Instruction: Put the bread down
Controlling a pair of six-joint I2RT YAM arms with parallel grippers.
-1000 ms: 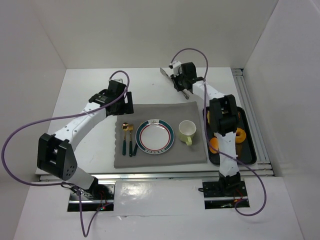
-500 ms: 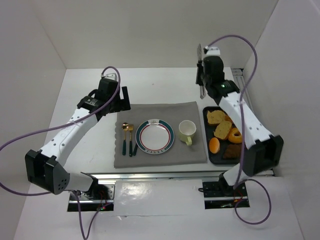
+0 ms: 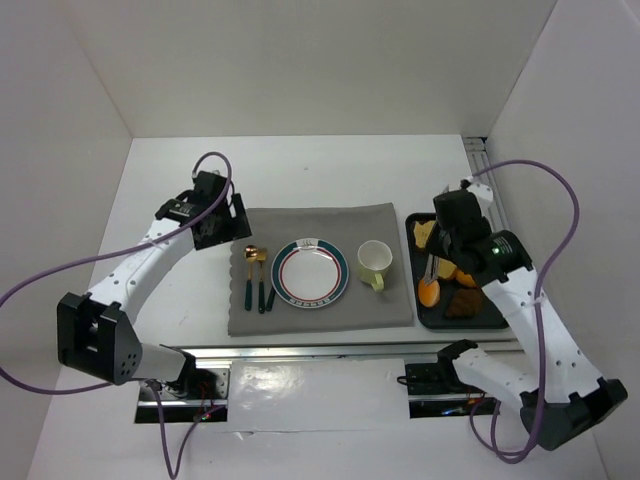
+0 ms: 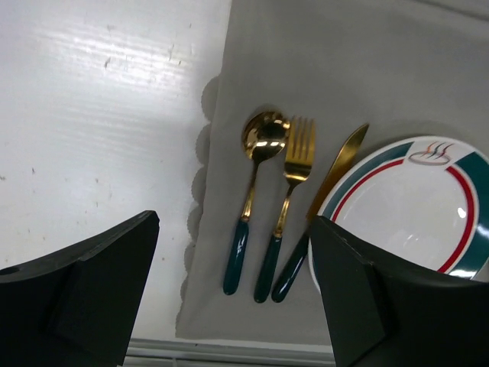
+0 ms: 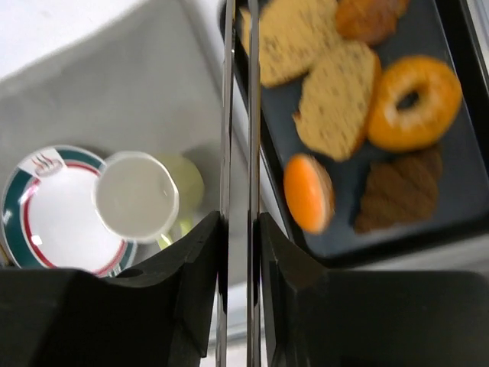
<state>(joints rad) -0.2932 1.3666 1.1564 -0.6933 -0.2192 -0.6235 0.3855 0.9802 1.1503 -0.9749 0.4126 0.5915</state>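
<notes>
On the tabletop (image 3: 300, 170) lies one grey placemat (image 3: 320, 225). It carries one plate (image 3: 310, 272), one pale green cup (image 3: 374, 262), one spoon (image 4: 258, 153), one fork (image 4: 294, 160) and one knife (image 4: 328, 191). To the right stands one black tray (image 3: 498, 312) with six baked pieces, all lying in it. They are two bread slices (image 5: 294, 38), one ring-shaped bagel (image 5: 414, 92), one orange bun (image 5: 309, 191), one dark brown pastry (image 5: 397, 191) and one brown piece (image 5: 370, 15) cut off by the upper edge.

The left jaws are wide and hold nothing, above the cutlery. The right jaws are narrow, gripping one pair of metal tongs (image 5: 227, 115) over the tray's left edge. In the top view the right arm (image 3: 520, 298) hides part of the tray. In the left wrist view the plate is cut off.
</notes>
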